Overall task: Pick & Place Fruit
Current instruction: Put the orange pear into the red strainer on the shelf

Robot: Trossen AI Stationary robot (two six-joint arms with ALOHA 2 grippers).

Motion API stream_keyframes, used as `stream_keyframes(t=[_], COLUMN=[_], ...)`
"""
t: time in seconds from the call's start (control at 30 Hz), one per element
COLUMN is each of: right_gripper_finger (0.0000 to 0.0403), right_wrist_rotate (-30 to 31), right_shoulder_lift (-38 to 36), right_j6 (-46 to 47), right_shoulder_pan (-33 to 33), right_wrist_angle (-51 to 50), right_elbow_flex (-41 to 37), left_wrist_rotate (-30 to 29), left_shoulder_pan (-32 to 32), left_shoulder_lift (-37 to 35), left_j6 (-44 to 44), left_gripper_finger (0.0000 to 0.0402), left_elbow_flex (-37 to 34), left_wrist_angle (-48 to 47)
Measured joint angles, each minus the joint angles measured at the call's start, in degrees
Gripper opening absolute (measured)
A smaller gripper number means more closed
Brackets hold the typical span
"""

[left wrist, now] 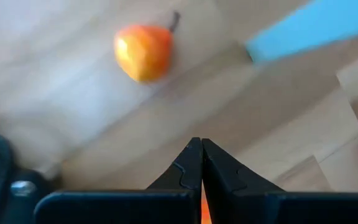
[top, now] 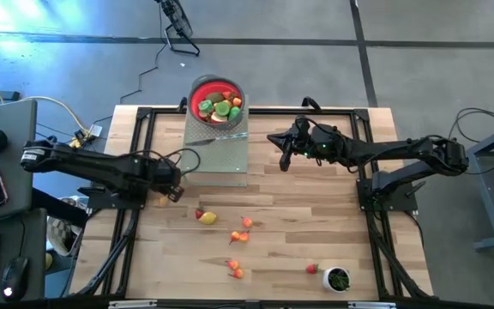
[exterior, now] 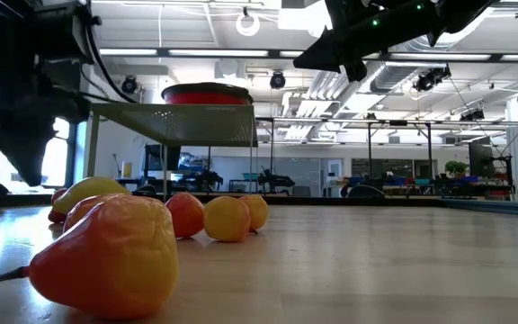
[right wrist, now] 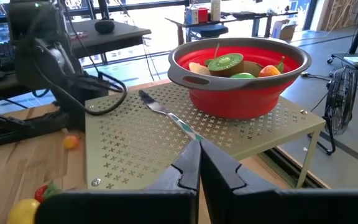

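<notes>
Several fruit pieces (top: 243, 225) lie loose on the wooden table (top: 316, 215), scattered near the front, w/ more already in the red bowl (top: 197, 89), which sits on a perforated metal shelf (top: 221, 154) at the back edge. Left gripper (top: 173, 192) is low over the table's left side, fingers pinched together, holding nothing; its wrist view shows the closed tips (left wrist: 199, 163) pointing at bare wood w/ an orange-yellow pear (left wrist: 143, 51) a bit ahead. Right gripper (top: 283, 160) hangs above the table just beside the shelf, also closed and empty, facing the bowl in its own view. Best next move, imo: open the left jaws wide before dropping, center over one piece, e.g. the small fruit (top: 162, 201) right next to the left gripper, and close across its belly, not the stem, since these toy pieces are rounded and prob roll if nudged. Lift clear of the shelf edge before swinging toward the bowl. Obstacles: a silver knife (top: 224, 137) lies on the shelf in front of the bowl, so approach from above, not by sliding across. Right arm sits close to the shelf's other side; keep both arms apart there. A white cup (top: 338, 279) w/ green contents stands near the front right, beside a red piece (top: 312, 269); not a target.
</notes>
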Motion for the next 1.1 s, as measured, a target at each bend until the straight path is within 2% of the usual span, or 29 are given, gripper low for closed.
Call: stream_keyframes(t=[0.07,0.3,0.47,0.6,0.73,0.93,1.1], right_gripper_finger=[0.0002,0.0002,0.0002,0.0002,0.0002,0.0002,0.0002], right_wrist_rotate=[0.02,0.02,0.01,0.02,0.02,0.02,0.0], right_shoulder_lift=[0.0,0.0,0.0,0.0,0.0,0.0,0.0], right_j6=[0.0,0.0,0.0,0.0,0.0,0.0,0.0], right_shoulder_pan=[0.0,0.0,0.0,0.0,0.0,0.0,0.02], right_wrist_angle=[0.0,-0.02,-0.01,0.0,-0.02,-0.02,-0.02], right_elbow_flex=[0.0,0.0,0.0,0.0,0.0,0.0,0.0], left_wrist_rotate=[-1.36,0.14,-0.38,-1.86,-3.57,-12.08,-10.84], left_shoulder_pan=[0.02,-0.02,-0.32,-2.97,-6.47,-13.38,-16.84], left_shoulder_lift=[0.0,0.0,0.0,0.0,0.0,0.0,0.0], left_j6=[-0.01,3.09,6.13,7.26,3.12,-1.55,-6.25], left_gripper_finger=[0.0,0.0,0.0,0.0,0.0,0.0,0.0], left_elbow_flex=[1.13,2.06,2.06,2.06,2.8,7.23,9.34], left_wrist_angle=[-2.13,-5.11,-1.57,1.39,-1.02,-5.1,-8.08])
